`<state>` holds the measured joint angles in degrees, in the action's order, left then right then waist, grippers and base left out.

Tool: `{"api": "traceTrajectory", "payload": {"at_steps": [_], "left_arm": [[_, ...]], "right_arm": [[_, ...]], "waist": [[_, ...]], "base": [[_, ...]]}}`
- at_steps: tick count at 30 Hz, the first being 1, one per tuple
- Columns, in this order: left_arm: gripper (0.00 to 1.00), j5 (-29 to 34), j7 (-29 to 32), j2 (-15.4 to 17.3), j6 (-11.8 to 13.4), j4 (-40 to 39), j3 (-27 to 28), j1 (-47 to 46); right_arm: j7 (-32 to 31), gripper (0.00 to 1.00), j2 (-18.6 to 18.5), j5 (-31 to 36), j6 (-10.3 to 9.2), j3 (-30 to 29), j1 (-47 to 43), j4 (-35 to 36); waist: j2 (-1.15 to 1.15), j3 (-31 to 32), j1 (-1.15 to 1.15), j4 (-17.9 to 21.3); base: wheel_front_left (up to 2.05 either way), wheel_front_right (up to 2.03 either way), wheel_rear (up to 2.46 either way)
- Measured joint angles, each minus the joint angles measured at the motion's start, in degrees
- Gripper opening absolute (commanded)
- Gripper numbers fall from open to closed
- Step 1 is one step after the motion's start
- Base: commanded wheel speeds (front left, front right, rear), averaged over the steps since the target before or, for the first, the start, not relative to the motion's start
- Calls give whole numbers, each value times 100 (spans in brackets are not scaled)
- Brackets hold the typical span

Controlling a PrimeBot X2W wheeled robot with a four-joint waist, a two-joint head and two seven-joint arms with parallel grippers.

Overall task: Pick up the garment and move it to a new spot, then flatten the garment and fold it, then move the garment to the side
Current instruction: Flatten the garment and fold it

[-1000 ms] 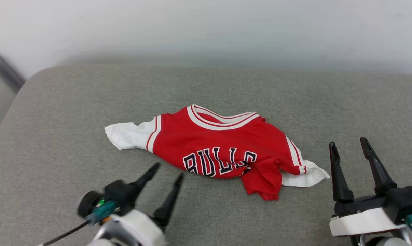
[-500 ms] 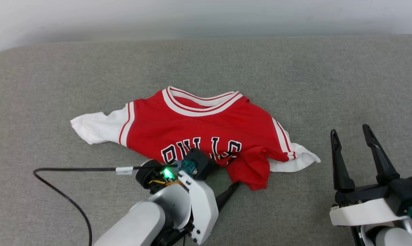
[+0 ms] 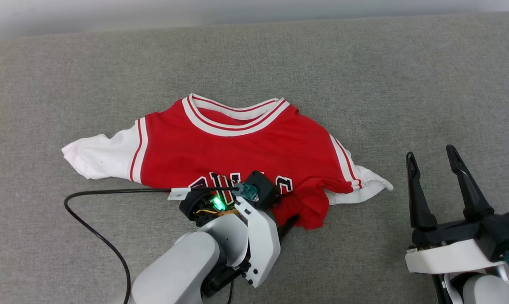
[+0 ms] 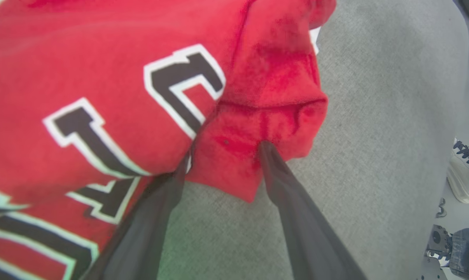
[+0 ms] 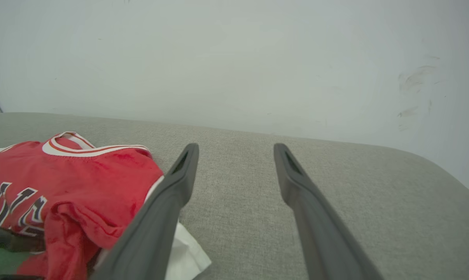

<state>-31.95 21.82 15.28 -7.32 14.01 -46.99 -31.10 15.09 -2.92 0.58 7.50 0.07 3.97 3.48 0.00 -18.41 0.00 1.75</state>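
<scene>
The garment (image 3: pixel 237 143), a red shirt with white sleeves and a striped collar, lies crumpled on the grey cushion (image 3: pixel 364 76), collar toward the far side. My left gripper (image 3: pixel 288 216) is at its near hem, below the black lettering. In the left wrist view the garment (image 4: pixel 102 77) lies close ahead of the left gripper (image 4: pixel 224 151), which stands open. One of its tips is tucked under the lettered edge, and the other presses into a bunched red fold. My right gripper (image 3: pixel 429 152) hovers open to the right of the white sleeve. In the right wrist view the right gripper (image 5: pixel 236 147) has nothing between its fingers, and the garment (image 5: pixel 83 175) lies to its left.
A black cable (image 3: pixel 98 236) loops from the left wrist over the cushion at the lower left. A white wall (image 5: pixel 234 58) rises behind the cushion's far edge. A person's shoe (image 4: pixel 464 171) and trouser leg stand on the floor beyond the cushion's side.
The head camera has tipped down and closer. My left arm has swung right and forward, from short of the garment to its near hem, turning its fingers down onto the cloth. The right gripper has stayed put.
</scene>
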Motion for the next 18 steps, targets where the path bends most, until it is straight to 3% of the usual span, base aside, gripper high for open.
{"api": "traceTrajectory", "payload": {"at_steps": [10, 18], "left_arm": [[0, -102, -537, 211, 1, -49, -261, 65], [0, -193, -635, 805, 469, -1044, 24, 687]], "right_arm": [[0, 100, 0, -3, 0, 8, 3, -146], [0, 100, 0, -122, 0, 64, -172, -290]], "waist": [[0, 261, 0, -79], [0, 832, 0, -263]], "base": [[0, 0, 0], [0, 0, 0]]}}
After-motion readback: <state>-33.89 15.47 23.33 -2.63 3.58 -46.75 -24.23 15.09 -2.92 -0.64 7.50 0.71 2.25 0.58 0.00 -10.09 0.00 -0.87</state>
